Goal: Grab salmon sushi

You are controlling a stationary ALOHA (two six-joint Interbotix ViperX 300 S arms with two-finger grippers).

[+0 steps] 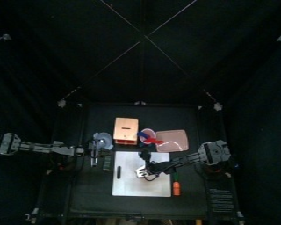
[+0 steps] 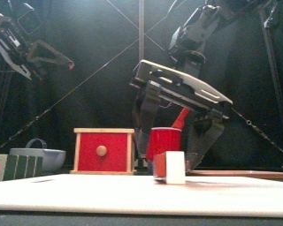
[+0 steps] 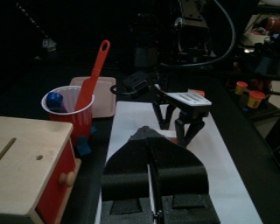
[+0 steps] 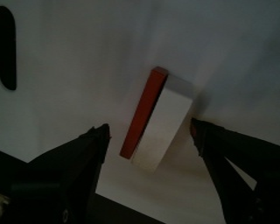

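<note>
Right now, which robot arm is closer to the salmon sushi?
The right one. Its end effector hangs open just above the salmon sushi on the white board, one jaw on each side. The left end effector sits off to the side, near the wooden box.

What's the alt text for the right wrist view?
The right pincer hangs open over the salmon sushi, a small oblong piece with an orange-red side and a pale side, lying on the white board between the two black jaws. A dark handle slot is cut through the board apart from it.
</note>
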